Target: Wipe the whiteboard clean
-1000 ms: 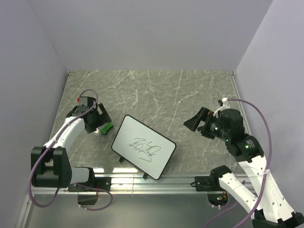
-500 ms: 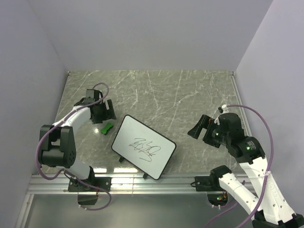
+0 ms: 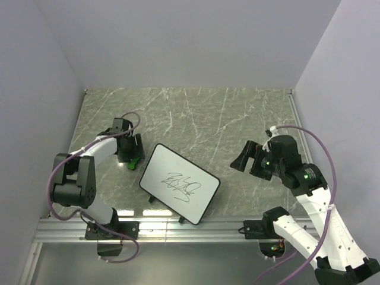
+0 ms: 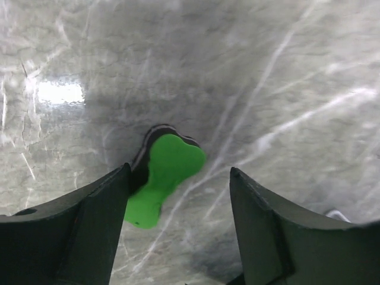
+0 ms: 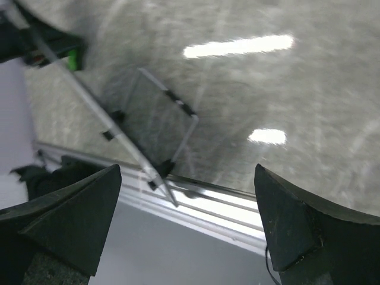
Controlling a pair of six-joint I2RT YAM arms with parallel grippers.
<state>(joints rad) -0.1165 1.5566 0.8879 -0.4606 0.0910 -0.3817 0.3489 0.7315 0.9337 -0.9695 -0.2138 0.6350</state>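
- The whiteboard (image 3: 179, 191) is propped at a slant in the near middle of the worktop (image 3: 196, 119), turned so that its long sides run diagonally.
- It is a smooth white rectangle with rounded corners and a thin black rim. Small black feet show under its near edges, and a loose black scribble sits at its centre.
- The worktop is a glossy grey stone-patterned slab with pale veins, and it reflects the lights as bright patches. A ribbed metal rail (image 3: 196, 224) runs along its near edge.
- The left tool (image 3: 132, 154) is low over the worktop, just beside the board's far-left edge, with its dark matte fingers spread apart and gripping nothing.
- A small eraser (image 4: 165, 175) lies on the worktop between those fingers, nearer the left one. Whether it touches that finger cannot be told.
- The eraser has a bright green, lobed and waisted top over a thin dark base.
- The right tool (image 3: 241, 158) hangs above bare worktop, well to the right of the board, with its jaws wide apart and empty.
- In the right wrist view the board is blurred.
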